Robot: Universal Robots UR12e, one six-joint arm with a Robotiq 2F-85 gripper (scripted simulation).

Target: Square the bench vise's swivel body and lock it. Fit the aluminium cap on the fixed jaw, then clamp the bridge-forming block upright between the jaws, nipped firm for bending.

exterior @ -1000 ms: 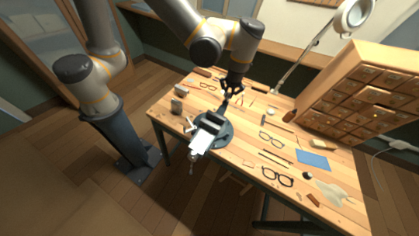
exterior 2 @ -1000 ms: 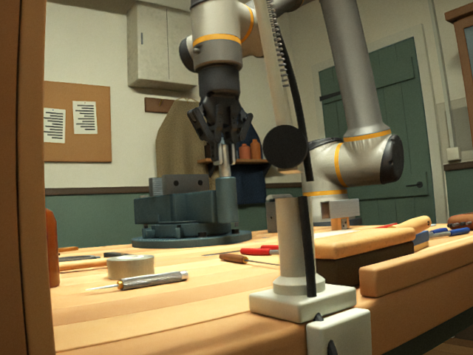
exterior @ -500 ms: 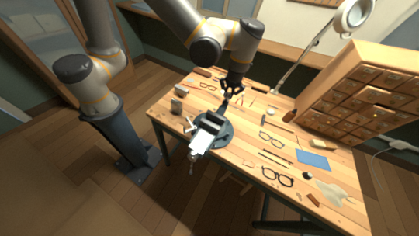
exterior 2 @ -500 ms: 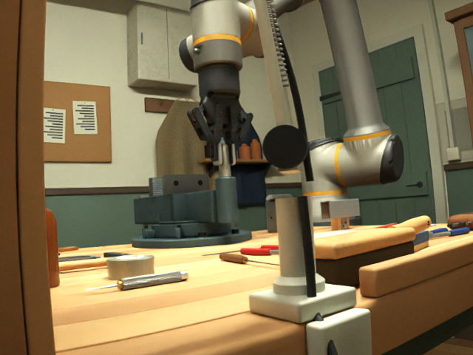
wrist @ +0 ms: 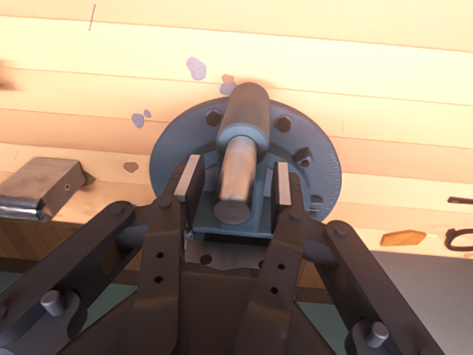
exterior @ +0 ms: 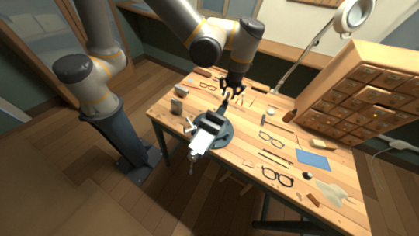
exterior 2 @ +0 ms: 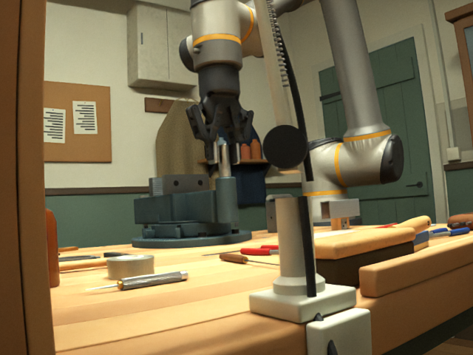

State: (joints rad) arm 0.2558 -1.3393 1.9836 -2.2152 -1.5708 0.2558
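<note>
The steel lever stands up from a blue-grey post at the rear of the bench vise, between the fingers of my gripper. My gripper is open and holds nothing, and it hangs straight down over the lever's top. The vise sits on a round graduated base near the bench's front-left edge. An aluminium cap and a grey block lie left of the vise. A block on a wooden stem stands behind it.
The bench's front edge runs under the front of the vise. Pliers, screwdrivers, spectacles, a tape roll and a blue cloth lie across the top. A lamp post and a drawer cabinet stand on the right.
</note>
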